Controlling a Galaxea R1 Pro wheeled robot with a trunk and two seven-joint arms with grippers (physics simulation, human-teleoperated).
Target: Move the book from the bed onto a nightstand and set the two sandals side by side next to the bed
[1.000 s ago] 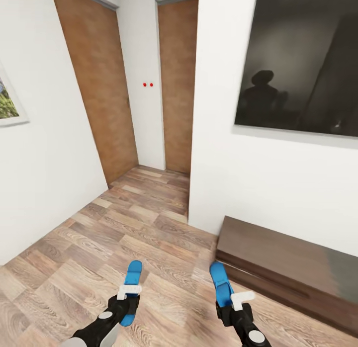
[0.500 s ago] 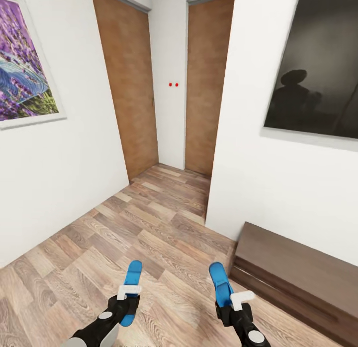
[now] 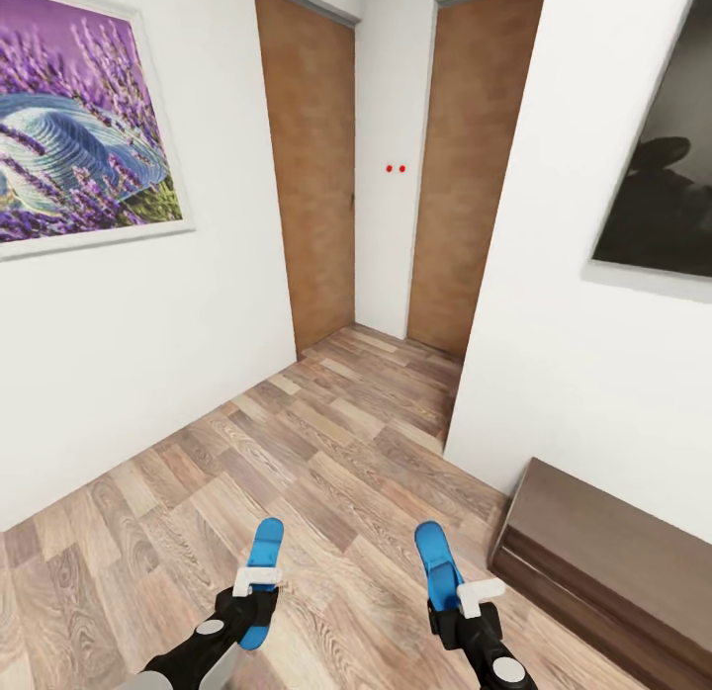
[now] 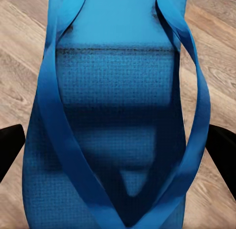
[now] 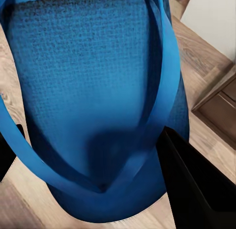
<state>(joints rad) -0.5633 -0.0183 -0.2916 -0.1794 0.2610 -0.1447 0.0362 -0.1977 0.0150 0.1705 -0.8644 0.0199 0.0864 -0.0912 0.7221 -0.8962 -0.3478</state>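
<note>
Sandals, two bright blue flat ones with narrow rounded soles, are both off the floor, one in each gripper. The left sandal (image 3: pixel 263 571) sits in the left gripper (image 3: pixel 255 593), and the right sandal (image 3: pixel 437 566) in the right gripper (image 3: pixel 457 603). Each is pinched near its toe end, which by my reading leaves most of the sole free ahead of the fingers so it can be laid flat on the light wood-plank floor (image 3: pixel 297 453) later.

In the left wrist view the black fingers (image 4: pixel 10 148) press against the two long edges of the sole (image 4: pixel 118 111), clamped across its width. In the right wrist view one black finger (image 5: pixel 196 185) lies against the sole (image 5: pixel 88 81) and a second dark tip shows at the opposite edge, so that gripper too is closed on its sandal.

Both sandals point back, toward the robot, strap side up. Their long axes run roughly parallel with a clear gap between them; the left one tilts slightly rightward at its far end, the right one slightly leftward.

Ahead are two tan wooden doors (image 3: pixel 311 166), the framed purple lavender picture (image 3: pixel 84 136) and, near the right arm, a long low dark-brown bench (image 3: pixel 603 552).
</note>
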